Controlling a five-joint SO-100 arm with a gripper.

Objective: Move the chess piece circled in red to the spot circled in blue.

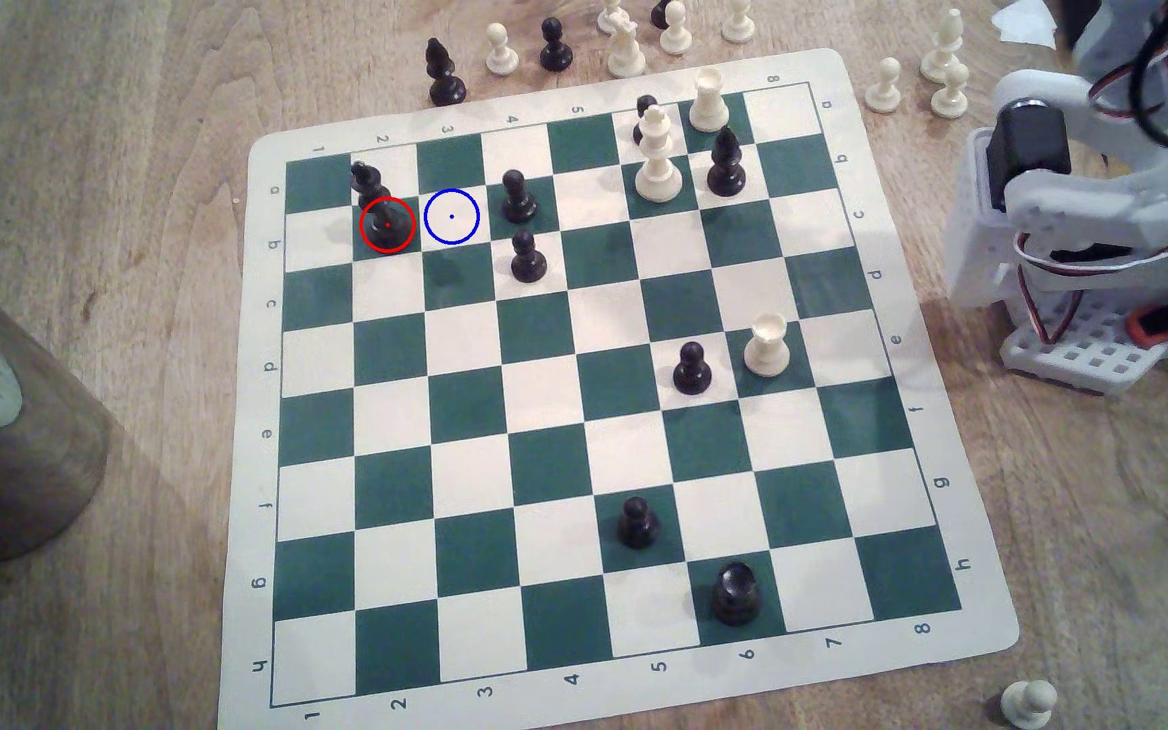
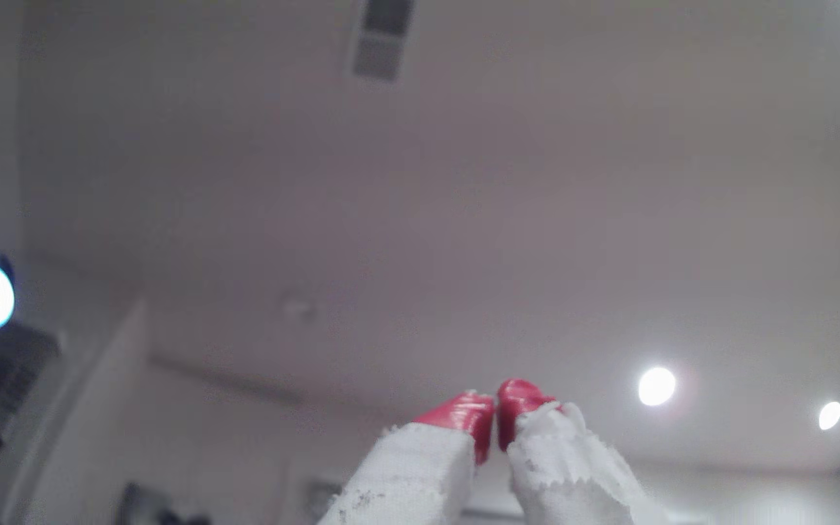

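The black chess piece (image 1: 376,207) was seen standing upright on a green square near the board's (image 1: 848,84) far corner at the exterior view's left, long axis vertical, crown up. The blue-ringed spot (image 1: 452,217) lay on the next cream square. The fingers (image 2: 495,421) were pressed together, holding nothing (aimed at the ceiling). They should be spread first, lowered straight over the crown, and kept clear of the two pawns (image 1: 518,198) beyond the spot.
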